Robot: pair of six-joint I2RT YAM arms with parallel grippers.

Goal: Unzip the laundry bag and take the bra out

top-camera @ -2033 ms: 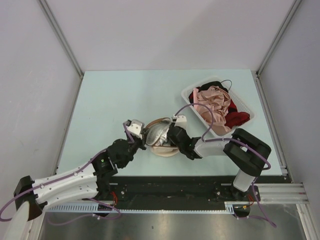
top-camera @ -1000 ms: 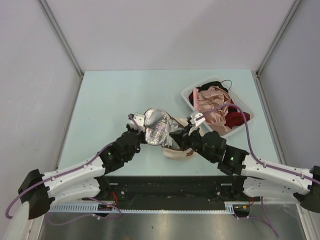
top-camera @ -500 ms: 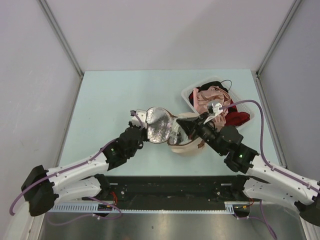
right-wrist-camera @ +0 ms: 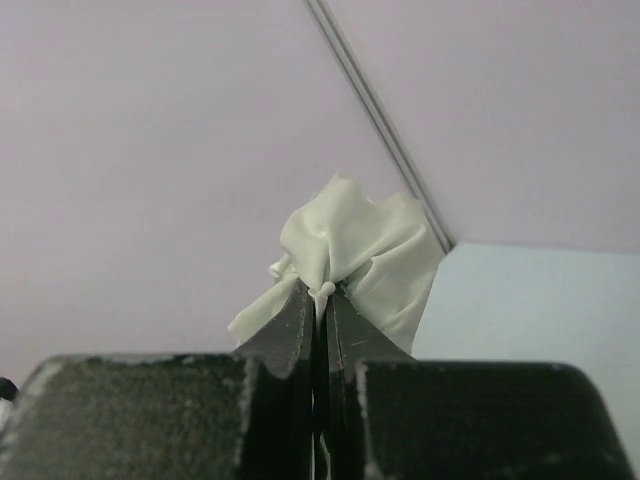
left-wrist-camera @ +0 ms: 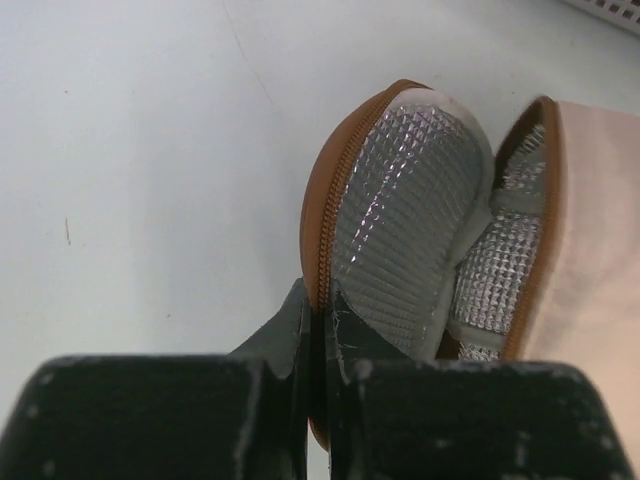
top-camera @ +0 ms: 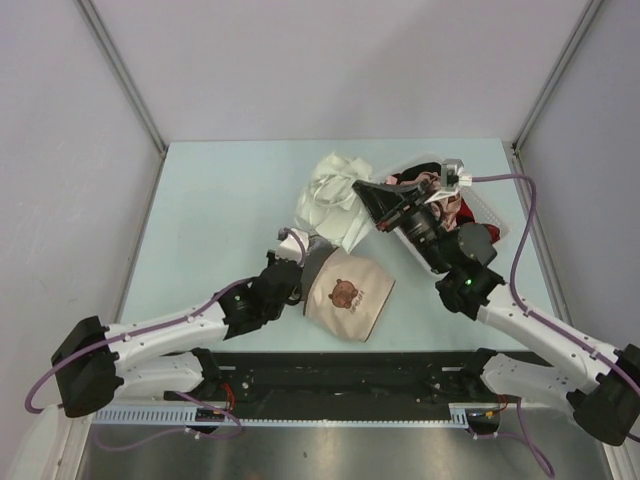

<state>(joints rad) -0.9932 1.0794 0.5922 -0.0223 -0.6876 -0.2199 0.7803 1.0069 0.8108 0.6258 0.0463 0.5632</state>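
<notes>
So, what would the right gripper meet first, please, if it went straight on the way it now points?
Beyond the bra in the right gripper, the way looks free to the enclosure wall; depth is unclear.

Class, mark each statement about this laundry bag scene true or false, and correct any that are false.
1. The laundry bag is unzipped, with its silvery lining showing. True.
2. The bra lies inside the bag. False: it is held up outside the bag.
3. The left gripper is shut on the bag's zipper rim. True.
4. The right gripper is open and empty. False: it is shut on the bra.
5. The clear plastic tray sits on the left arm's side. False: it sits at the back on the right arm's side.
</notes>
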